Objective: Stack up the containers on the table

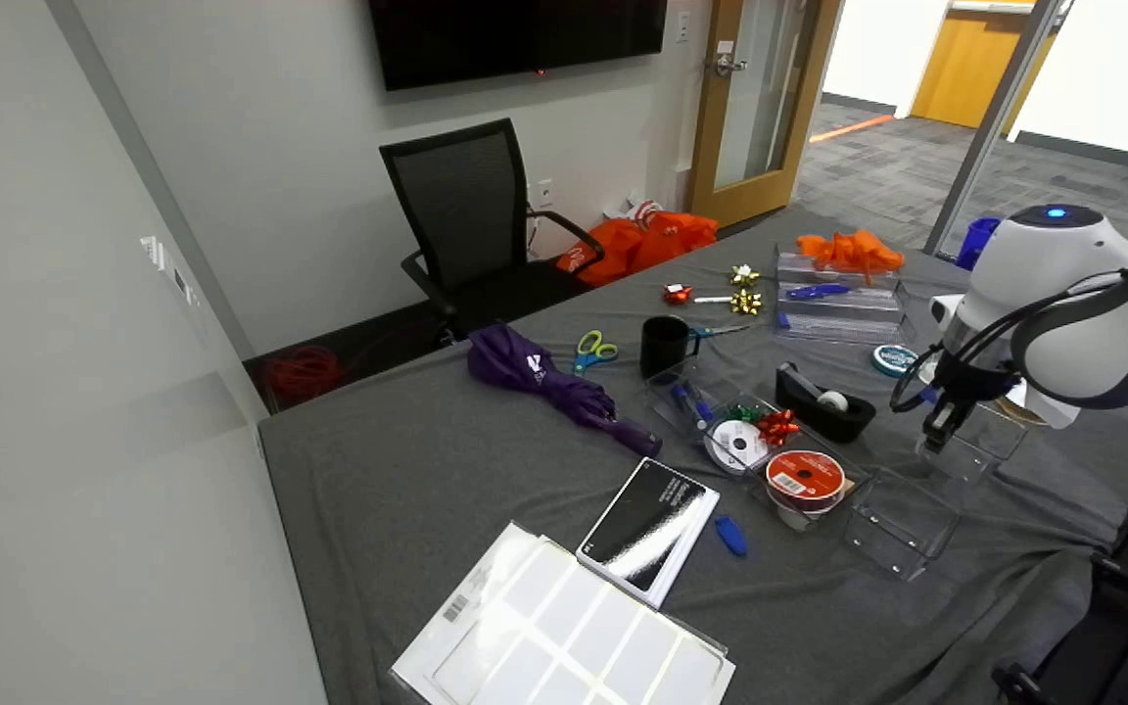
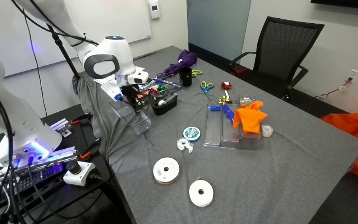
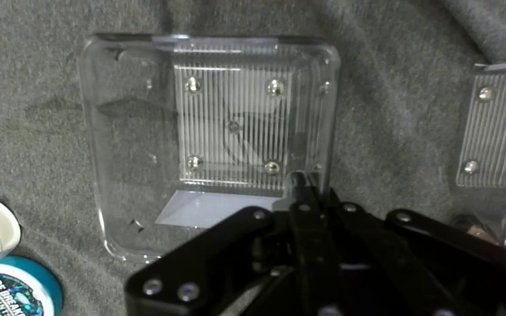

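Observation:
A clear square container (image 3: 235, 131) fills the middle of the wrist view, on the dark grey cloth of the table (image 3: 393, 109). My gripper (image 3: 312, 184) is closed on its side wall, one finger inside and one outside. The gripper shows in both exterior views (image 1: 934, 441) (image 2: 138, 109), with this container (image 1: 956, 458) (image 2: 143, 125) below it. I cannot tell whether it is lifted. A second empty clear container (image 1: 902, 534) stands beside it and shows at the right of the wrist view (image 3: 490, 131). Clear containers (image 1: 660, 403) with ribbon spools and pens stand farther along.
A black tape dispenser (image 2: 164, 107) and black mug (image 1: 664, 345) stand near. A mints tin (image 2: 191, 133), white spools (image 2: 194, 196) and a clear sectioned tray (image 2: 212, 133) with an orange cloth (image 2: 250, 118) lie on the table. A purple umbrella (image 1: 564, 387) and boxes (image 1: 647, 524) lie elsewhere.

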`<state>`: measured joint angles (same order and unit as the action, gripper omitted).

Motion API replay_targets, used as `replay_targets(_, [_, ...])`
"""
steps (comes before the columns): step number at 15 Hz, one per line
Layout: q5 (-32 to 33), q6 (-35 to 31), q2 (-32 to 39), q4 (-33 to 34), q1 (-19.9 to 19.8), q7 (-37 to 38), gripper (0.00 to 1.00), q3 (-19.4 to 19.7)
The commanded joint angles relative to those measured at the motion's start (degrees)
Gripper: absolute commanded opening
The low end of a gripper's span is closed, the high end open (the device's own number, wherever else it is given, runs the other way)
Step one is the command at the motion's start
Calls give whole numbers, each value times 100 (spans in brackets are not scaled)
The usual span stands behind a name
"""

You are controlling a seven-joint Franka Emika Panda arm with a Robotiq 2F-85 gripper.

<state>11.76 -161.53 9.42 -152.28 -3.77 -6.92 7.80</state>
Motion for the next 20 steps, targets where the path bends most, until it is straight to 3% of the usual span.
replay_targets(1, [-30,390,-664,-328,39,-31,1,-137])
replay_targets(13, [-782,1429,-2257,-764,617,168,1,-880])
replay_targets(20, [-1254,1735,-2433,-608,1107,551,1,-1233])
